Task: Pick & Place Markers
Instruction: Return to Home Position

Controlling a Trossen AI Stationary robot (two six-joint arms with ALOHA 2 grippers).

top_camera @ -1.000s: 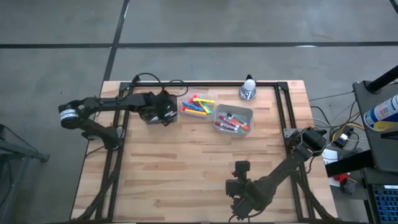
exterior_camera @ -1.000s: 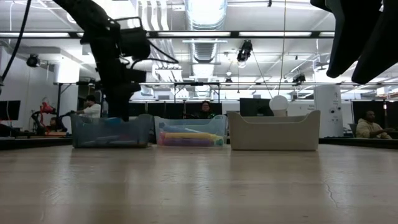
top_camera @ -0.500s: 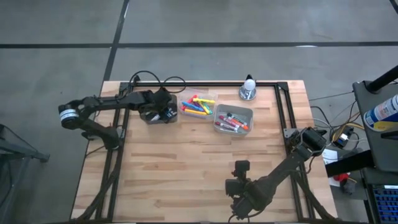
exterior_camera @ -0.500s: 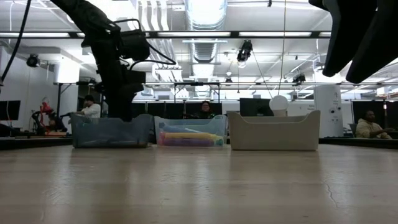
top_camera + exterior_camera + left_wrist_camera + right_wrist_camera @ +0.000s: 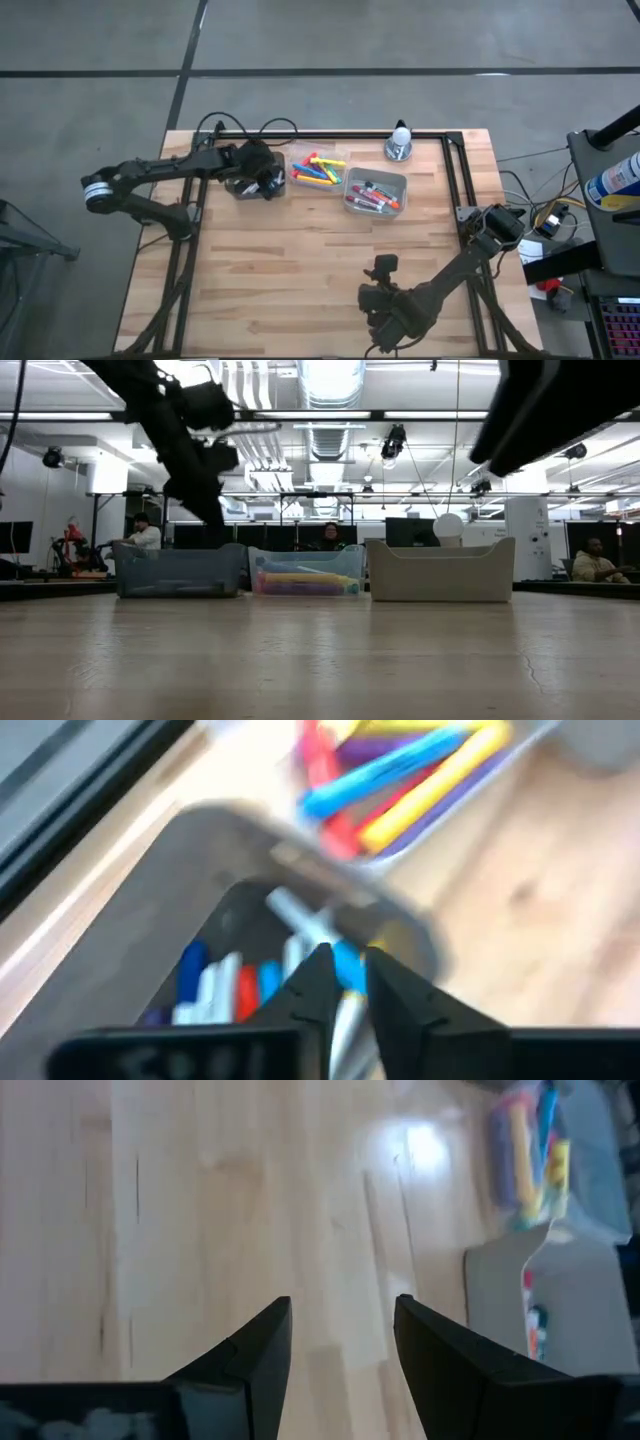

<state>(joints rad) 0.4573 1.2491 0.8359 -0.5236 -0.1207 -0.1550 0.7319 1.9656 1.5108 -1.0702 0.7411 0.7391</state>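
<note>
From above, my left claw has lifted slightly over the left bin, beside the middle bin of neon markers. Its wrist view shows the fingers nearly closed, apparently empty, over white markers; I judge a drop just done. Right claw waits open, well away.

three bins, perhaps a bulb

I see the wide middle of the table free for passing. Three bins and a small white object block the far edge.
</note>
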